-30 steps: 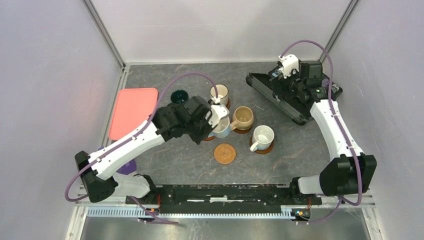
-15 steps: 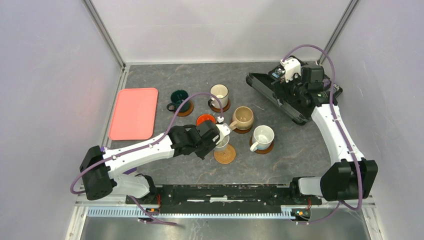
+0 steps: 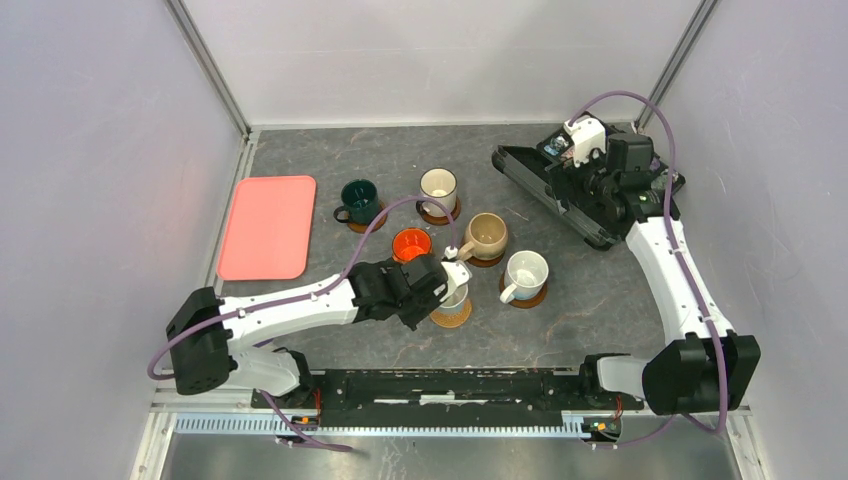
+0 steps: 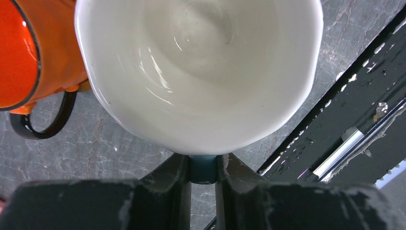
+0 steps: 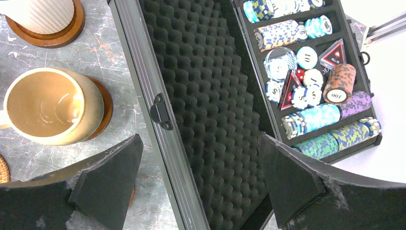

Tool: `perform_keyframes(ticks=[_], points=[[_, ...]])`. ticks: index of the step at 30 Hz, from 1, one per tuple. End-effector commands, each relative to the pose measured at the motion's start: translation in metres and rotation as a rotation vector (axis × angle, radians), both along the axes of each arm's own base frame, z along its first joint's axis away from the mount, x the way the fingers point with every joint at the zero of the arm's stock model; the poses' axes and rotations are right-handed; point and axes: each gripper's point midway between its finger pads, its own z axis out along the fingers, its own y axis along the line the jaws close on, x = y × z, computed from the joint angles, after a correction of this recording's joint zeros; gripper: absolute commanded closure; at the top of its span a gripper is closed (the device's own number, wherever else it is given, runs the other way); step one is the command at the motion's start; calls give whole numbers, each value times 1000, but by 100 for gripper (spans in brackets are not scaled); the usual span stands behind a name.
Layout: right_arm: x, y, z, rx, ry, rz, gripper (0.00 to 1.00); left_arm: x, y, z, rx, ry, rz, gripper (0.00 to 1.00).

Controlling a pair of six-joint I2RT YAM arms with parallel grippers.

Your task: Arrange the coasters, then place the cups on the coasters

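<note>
Left gripper (image 4: 203,168) pinches the light blue cup (image 4: 196,72) by its handle.
The cup, glossy white inside with a wavy rim, is over the round woven coaster (image 3: 452,318) at the overhead view's centre, beside the shiny orange cup (image 4: 28,48). The right gripper (image 5: 200,139) gapes wide above the foam-lined chip case (image 5: 201,72).

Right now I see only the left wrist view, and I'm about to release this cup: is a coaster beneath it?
Observer: Yes. From above, the light blue cup, held by its handle in the left gripper, is over the woven coaster. I cannot tell whether they touch.
Operator: Is the other arm nearby?
Observer: No. The right gripper hangs open over the open poker chip case at the table's far right.
</note>
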Motion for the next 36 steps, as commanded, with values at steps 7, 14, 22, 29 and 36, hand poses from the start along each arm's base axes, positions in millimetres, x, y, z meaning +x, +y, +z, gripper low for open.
perform_keyframes(ticks=[7,14,22,29,36], points=[[0,2,9,27,-42,-2,2,4,-26,4,-104,-2,35,97],[-1,1,7,26,-34,-2,2,7,-30,-1,-81,5,44,96],[-1,1,5,20,-32,-1,2,4,-29,-6,-63,26,47,81],[-1,1,3,22,-27,3,2,0,-31,-4,-72,47,34,64],[-1,2,1,22,-25,6,2,-2,-31,-4,-72,55,22,60]])
